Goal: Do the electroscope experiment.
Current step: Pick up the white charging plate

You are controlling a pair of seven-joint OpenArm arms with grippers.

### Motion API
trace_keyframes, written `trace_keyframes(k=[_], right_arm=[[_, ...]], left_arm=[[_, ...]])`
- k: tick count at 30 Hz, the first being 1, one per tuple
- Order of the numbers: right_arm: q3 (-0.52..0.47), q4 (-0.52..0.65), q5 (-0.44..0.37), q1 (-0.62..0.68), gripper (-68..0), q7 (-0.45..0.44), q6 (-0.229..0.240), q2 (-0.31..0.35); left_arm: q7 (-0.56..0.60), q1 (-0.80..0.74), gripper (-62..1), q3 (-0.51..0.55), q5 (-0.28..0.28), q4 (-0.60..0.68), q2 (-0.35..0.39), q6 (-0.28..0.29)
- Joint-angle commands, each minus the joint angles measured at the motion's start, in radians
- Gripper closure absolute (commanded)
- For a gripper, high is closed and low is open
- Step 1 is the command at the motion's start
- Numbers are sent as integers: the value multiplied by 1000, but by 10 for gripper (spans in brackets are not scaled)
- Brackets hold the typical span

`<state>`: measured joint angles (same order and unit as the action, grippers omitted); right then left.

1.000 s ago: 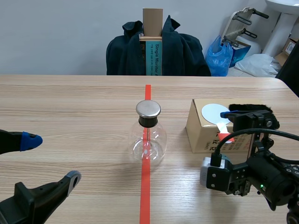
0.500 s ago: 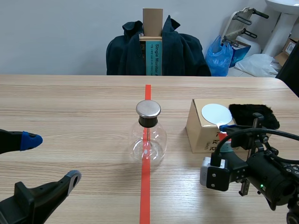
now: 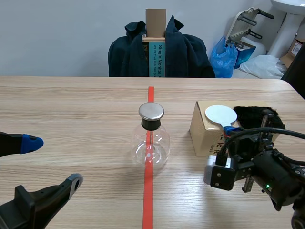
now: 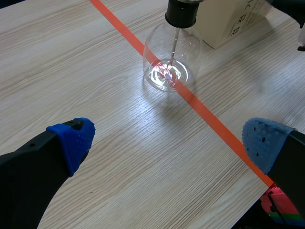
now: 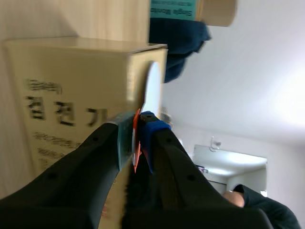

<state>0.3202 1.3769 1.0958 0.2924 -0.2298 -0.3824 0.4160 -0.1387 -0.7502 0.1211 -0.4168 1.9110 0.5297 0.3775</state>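
While clenching the right hand (image 5: 138,122) on the red handle (image 5: 135,153) of the white disc (image 3: 220,114) atop the box (image 3: 202,136) at right: pickup step. Next, likely rubbing on black fur (image 3: 257,117), then carrying left to the electroscope (image 3: 151,139) at centre, with left hand (image 3: 52,162) released near left.

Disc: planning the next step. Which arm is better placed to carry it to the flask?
Right. The right claw is shut on the disc, at the box; the left claw is open, holding nothing.
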Motion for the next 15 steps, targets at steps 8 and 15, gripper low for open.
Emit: trace_keyframes(k=[8, 15], right_arm=[[-98, 167, -8, 42, -7, 14, -388, 79], [-295, 402, -31, 150, -8, 21, -401, 137]], left_arm=[[12, 3, -623, 0, -3, 14, 0, 10], [-47, 32, -360, 0, 47, 2, 3, 18]])
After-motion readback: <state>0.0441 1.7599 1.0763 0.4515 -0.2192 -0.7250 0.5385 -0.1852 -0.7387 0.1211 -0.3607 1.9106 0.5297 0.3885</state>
